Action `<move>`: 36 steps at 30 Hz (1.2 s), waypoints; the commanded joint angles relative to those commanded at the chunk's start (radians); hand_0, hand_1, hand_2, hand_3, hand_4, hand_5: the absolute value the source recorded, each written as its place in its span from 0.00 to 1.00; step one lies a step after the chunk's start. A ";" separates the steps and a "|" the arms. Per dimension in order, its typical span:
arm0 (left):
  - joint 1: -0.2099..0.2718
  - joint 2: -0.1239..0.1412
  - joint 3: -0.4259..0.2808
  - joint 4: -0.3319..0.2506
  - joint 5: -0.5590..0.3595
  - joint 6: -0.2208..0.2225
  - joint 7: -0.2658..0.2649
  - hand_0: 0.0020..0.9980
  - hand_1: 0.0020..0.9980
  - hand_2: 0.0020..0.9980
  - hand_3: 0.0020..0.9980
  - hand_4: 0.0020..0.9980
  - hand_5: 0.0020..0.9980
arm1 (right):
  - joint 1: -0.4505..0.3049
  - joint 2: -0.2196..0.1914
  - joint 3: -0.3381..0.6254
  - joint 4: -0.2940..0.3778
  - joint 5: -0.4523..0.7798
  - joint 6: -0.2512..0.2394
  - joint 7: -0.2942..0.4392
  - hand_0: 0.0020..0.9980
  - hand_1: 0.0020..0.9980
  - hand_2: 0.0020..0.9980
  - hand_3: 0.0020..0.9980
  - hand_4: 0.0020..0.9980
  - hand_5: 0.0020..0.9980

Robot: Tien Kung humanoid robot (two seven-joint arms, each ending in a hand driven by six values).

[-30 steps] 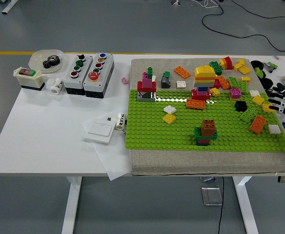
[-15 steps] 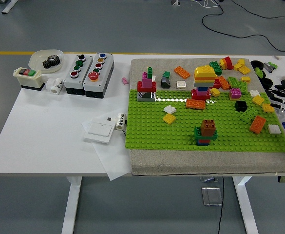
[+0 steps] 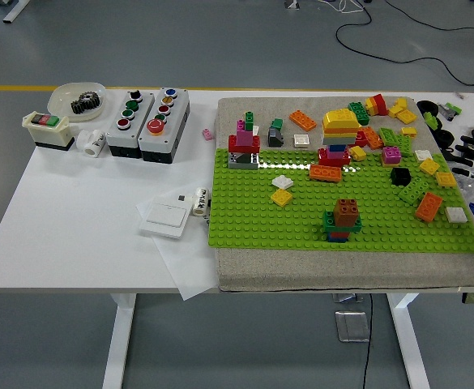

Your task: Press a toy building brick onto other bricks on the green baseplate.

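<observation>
The green baseplate lies on a grey mat on the right half of the table. A brown brick tops a small green and blue stack near the plate's front. At the back stand a tall stack with a yellow top and a red and pink stack. An orange brick and a yellow and white pair sit on the plate. My right hand shows at the right edge, its black fingers spread and holding nothing, beside loose bricks. My left hand is out of view.
Two grey button boxes, a white switch box and a bowl with a gear stand at the back left. A white switch plate on paper lies left of the mat. Several loose bricks are scattered over the mat's back right.
My right hand has hardly moved, still beside the loose bricks at the picture's right edge. The bricks have not moved.
</observation>
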 joint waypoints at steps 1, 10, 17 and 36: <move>-0.001 0.000 0.001 0.000 -0.001 0.000 0.000 0.45 0.57 0.71 0.74 0.77 0.81 | 0.001 0.000 0.000 0.000 0.000 0.000 0.000 0.75 0.75 0.79 0.79 1.00 0.84; -0.007 0.000 0.004 -0.001 -0.003 0.000 -0.002 0.45 0.57 0.71 0.73 0.77 0.81 | 0.008 -0.003 0.000 -0.003 -0.004 0.006 -0.004 0.75 0.75 0.79 0.79 1.00 0.85; -0.005 -0.005 -0.001 0.001 0.003 0.006 -0.003 0.45 0.57 0.71 0.73 0.77 0.81 | 0.001 -0.003 0.017 -0.002 -0.016 0.005 -0.003 0.75 0.75 0.79 0.78 1.00 0.85; -0.017 0.002 -0.017 -0.010 0.053 0.016 -0.001 0.48 0.58 0.71 0.72 0.77 0.82 | -0.012 -0.010 0.013 0.010 -0.028 -0.002 -0.005 0.75 0.75 0.79 0.77 1.00 0.85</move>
